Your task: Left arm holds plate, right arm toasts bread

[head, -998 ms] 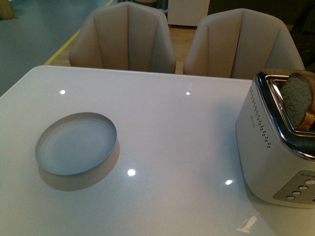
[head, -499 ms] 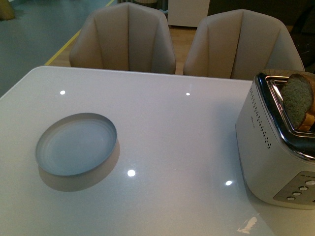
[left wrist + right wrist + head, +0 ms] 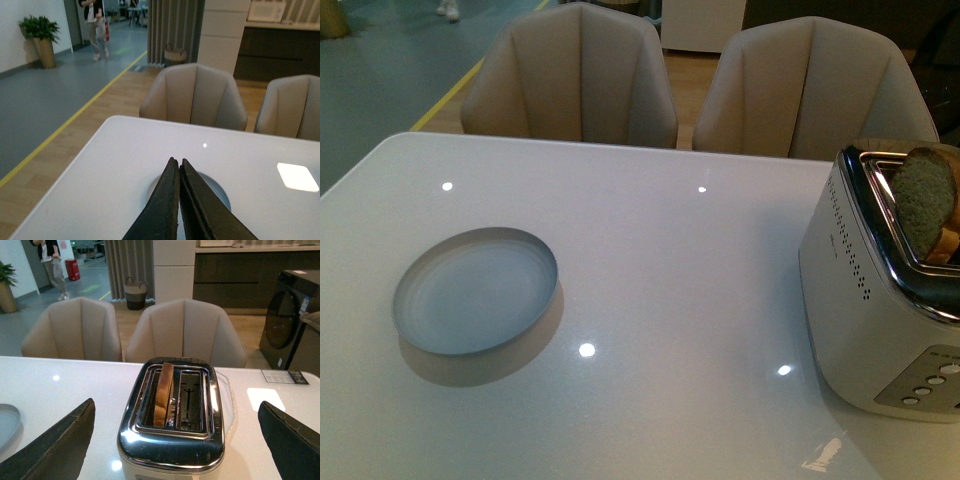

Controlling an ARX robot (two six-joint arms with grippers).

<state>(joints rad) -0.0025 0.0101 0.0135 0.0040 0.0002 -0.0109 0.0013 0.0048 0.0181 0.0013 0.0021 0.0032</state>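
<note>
The pale blue-grey plate (image 3: pixel 475 291) lies empty on the white table (image 3: pixel 670 260), left of centre. At the right edge stands a silver toaster (image 3: pixel 880 300) with the bread (image 3: pixel 925 200) sticking up out of a slot. Neither arm shows in the front view. In the left wrist view my left gripper (image 3: pixel 177 162) is shut with nothing in it, its tips well short of the plate (image 3: pixel 217 192), on the near side. In the right wrist view my right gripper (image 3: pixel 176 426) is wide open, its fingers (image 3: pixel 60 440) short of the toaster (image 3: pixel 172 435), on the near side. The bread (image 3: pixel 163 392) stands in the left slot.
Two beige chairs (image 3: pixel 575 80) (image 3: pixel 815 85) stand along the table's far edge. The toaster's button panel (image 3: pixel 930 380) faces the front right. A person (image 3: pixel 95 25) walks in the far hallway beside a potted plant (image 3: pixel 41 37).
</note>
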